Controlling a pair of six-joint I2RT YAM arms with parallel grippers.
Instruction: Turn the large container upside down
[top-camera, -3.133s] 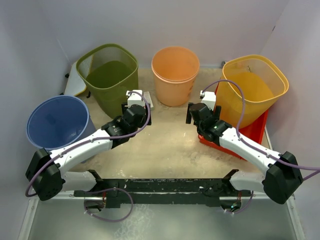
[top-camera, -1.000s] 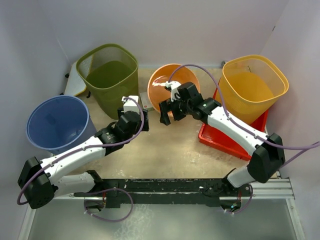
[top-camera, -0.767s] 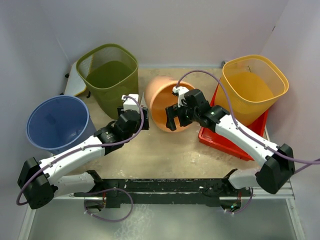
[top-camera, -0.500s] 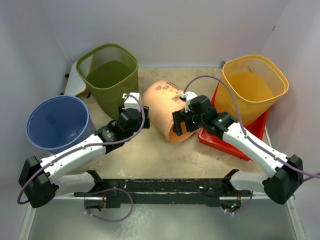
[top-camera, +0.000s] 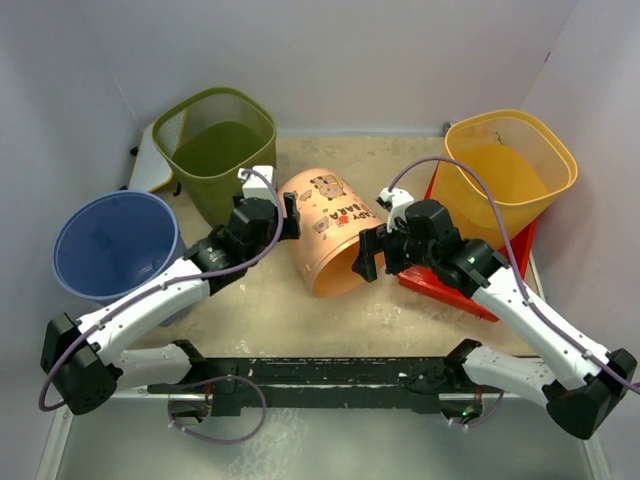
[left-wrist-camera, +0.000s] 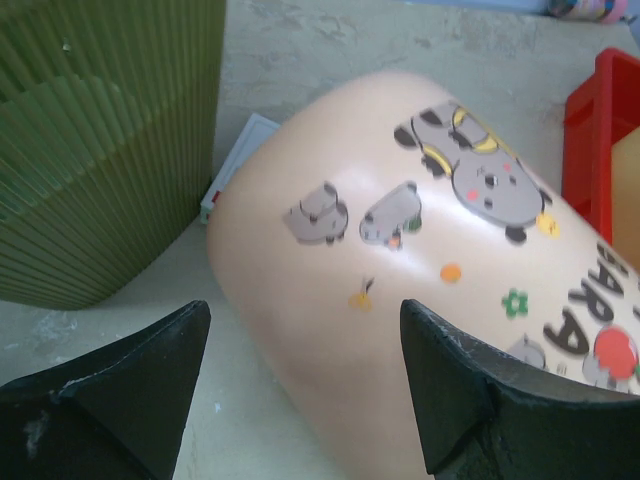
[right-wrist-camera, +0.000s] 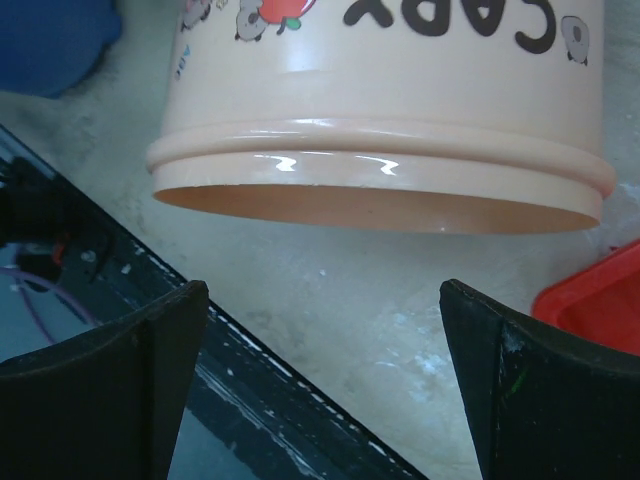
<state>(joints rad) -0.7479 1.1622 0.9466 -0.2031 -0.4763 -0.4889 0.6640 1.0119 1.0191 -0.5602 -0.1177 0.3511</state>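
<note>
The large peach-orange bucket (top-camera: 325, 235) with cartoon prints lies tipped over in the middle of the table. Its base points far-left and its open mouth near-right. My left gripper (top-camera: 286, 214) is open beside the base end. In the left wrist view the bucket's wall (left-wrist-camera: 400, 240) fills the space just ahead of the gripper (left-wrist-camera: 300, 390), and I cannot tell if the fingers touch it. My right gripper (top-camera: 367, 256) is open and empty at the mouth. In the right wrist view the rim (right-wrist-camera: 380, 160) lies just beyond the gripper (right-wrist-camera: 325, 390), not between the fingers.
A green mesh basket (top-camera: 215, 145) stands at the back left and a blue bucket (top-camera: 112, 245) at the left. A yellow bin (top-camera: 505, 175) sits in a red tray (top-camera: 500, 265) at the right. A small white box (left-wrist-camera: 238, 160) lies by the green basket. A black rail (top-camera: 320, 380) runs along the near edge.
The bucket stood upright at the back; my right gripper reached in and pulled it over toward the near side. Now it lies tipped, the right gripper off its rim, the left gripper nearer its base.
</note>
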